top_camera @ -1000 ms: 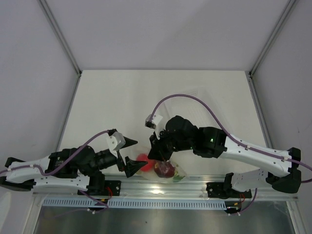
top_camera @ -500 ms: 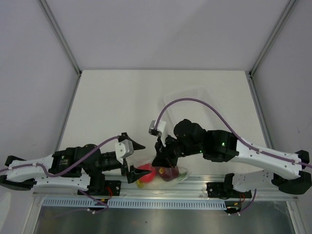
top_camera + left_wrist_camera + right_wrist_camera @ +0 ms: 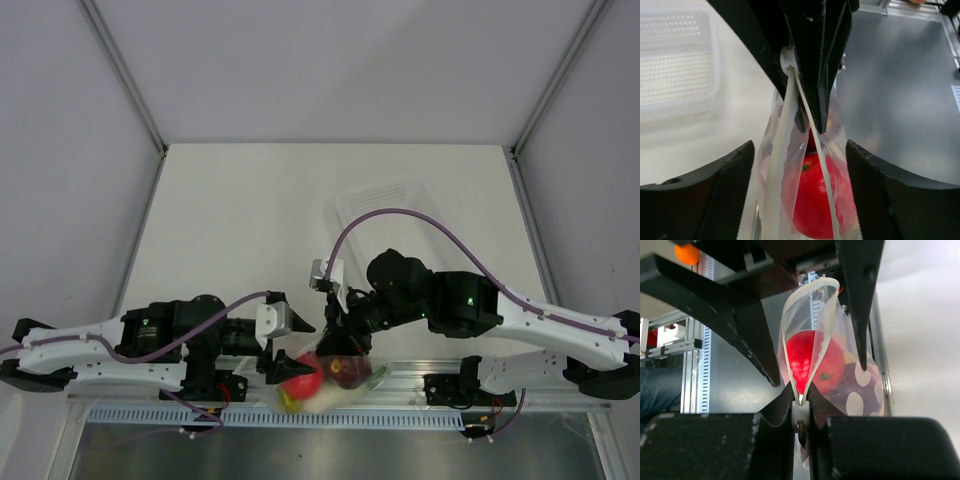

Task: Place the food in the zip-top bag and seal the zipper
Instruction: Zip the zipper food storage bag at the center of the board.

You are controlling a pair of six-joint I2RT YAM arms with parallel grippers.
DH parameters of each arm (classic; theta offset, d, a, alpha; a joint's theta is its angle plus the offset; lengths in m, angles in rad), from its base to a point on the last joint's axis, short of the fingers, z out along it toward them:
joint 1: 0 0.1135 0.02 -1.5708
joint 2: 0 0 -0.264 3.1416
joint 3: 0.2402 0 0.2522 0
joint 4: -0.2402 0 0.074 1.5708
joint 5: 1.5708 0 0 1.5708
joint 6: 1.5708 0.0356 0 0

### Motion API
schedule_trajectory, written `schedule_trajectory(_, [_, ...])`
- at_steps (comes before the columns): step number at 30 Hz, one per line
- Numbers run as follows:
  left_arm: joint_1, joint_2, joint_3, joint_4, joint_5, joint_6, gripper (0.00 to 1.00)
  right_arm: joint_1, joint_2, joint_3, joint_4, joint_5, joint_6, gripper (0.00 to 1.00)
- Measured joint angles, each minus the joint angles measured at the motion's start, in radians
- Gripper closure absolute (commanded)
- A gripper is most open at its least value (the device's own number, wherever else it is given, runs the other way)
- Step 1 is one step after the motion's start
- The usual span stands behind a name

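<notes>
The zip-top bag (image 3: 322,392) hangs at the table's near edge, over the metal rail. It holds the food: a red round fruit (image 3: 300,378), a dark red apple (image 3: 345,370), a yellow bit and a green bit. My right gripper (image 3: 345,335) is shut on the zipper (image 3: 816,347) at one end of the mouth, where a small white piece (image 3: 800,415) sits. The mouth stands open in a loop. The purple spotted onion (image 3: 860,390) shows through the bag. My left gripper (image 3: 799,150) is open, its fingers (image 3: 720,190) on either side of the bag, apart from it.
A white perforated tray (image 3: 385,195) lies at the back right of the table and also shows in the left wrist view (image 3: 675,60). The grey metal rail (image 3: 450,372) and slotted strip run along the near edge below the bag.
My left gripper has moved right and now straddles the bag. My right gripper has drawn the bag nearer, toward the front edge, and the bag hangs lower over the rail.
</notes>
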Motion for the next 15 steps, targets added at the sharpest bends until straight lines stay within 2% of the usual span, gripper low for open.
schedule_trajectory(1, [0.002,0.011,-0.002,0.001,0.014,-0.002,0.31,0.002,0.002,0.000,0.000,-0.002,-0.002,1.00])
schedule_trajectory(2, [0.005,0.021,-0.005,0.002,0.028,-0.003,0.39,0.003,0.003,0.000,0.000,-0.003,-0.002,1.00])
schedule_trajectory(4, [0.008,0.036,-0.008,0.004,0.053,-0.009,0.47,0.004,0.005,0.000,0.000,-0.002,-0.002,1.00])
schedule_trajectory(5, [0.009,0.043,-0.008,0.004,0.064,-0.013,0.60,0.004,0.006,0.000,0.000,0.000,-0.002,1.00])
schedule_trajectory(6, [0.011,0.048,-0.008,0.005,0.072,-0.020,0.67,0.004,0.006,0.000,0.000,0.003,-0.002,1.00])
schedule_trajectory(7, [0.012,0.051,-0.009,0.006,0.078,-0.024,0.81,0.004,0.006,0.000,0.000,0.007,-0.003,1.00])
schedule_trajectory(11, [0.018,0.034,-0.029,0.014,0.078,-0.047,0.99,0.004,0.008,0.000,-0.001,0.029,-0.002,1.00])
schedule_trajectory(13, [0.026,0.005,-0.046,0.015,0.068,-0.065,1.00,0.005,0.008,-0.004,0.002,0.050,0.000,1.00])
schedule_trajectory(15, [0.032,-0.027,-0.060,0.011,0.053,-0.087,1.00,0.006,0.008,-0.012,0.010,0.071,0.007,0.57])
